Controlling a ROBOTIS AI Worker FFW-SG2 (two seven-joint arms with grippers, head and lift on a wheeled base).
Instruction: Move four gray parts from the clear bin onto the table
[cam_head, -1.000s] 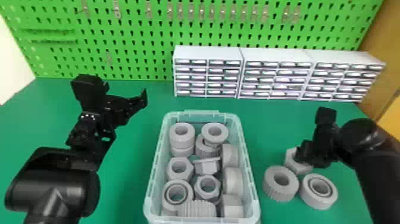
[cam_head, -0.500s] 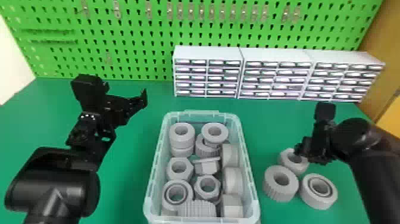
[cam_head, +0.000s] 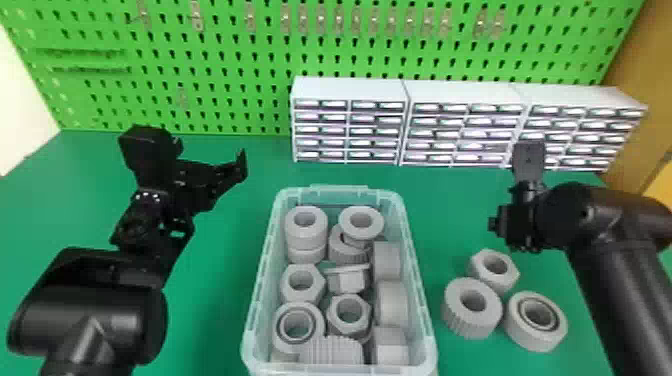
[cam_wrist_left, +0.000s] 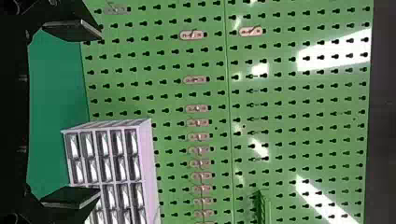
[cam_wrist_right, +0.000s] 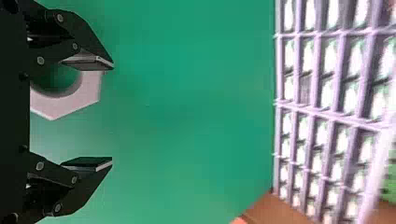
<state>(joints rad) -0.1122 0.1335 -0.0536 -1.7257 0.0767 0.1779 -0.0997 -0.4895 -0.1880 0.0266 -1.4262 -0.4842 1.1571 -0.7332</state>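
Note:
The clear bin (cam_head: 420, 295) stands mid-table with several gray parts inside, such as a gray nut (cam_head: 302, 282). Right of it on the table lie three gray parts: a hex nut (cam_head: 507, 280), a ribbed ring (cam_head: 470, 322) and a smooth ring (cam_head: 542, 340). My right gripper (cam_head: 500, 230) is above and behind the hex nut; in the right wrist view the right gripper (cam_wrist_right: 112, 114) is open, with a hexagonal part (cam_wrist_right: 65, 107) beyond its fingers. My left gripper (cam_head: 220, 187) is parked left of the bin; in the left wrist view the left gripper (cam_wrist_left: 100, 114) stands open and holds nothing.
White drawer cabinets (cam_head: 350, 90) line the table's back right, before a green pegboard (cam_head: 225, 65). Green tabletop (cam_head: 270, 172) extends between bin and cabinets. A brown panel (cam_head: 635, 65) borders the right side.
My right gripper has let go of the hex nut and moved up and back from it. The nut now sits behind the two rings. The left arm has kept still.

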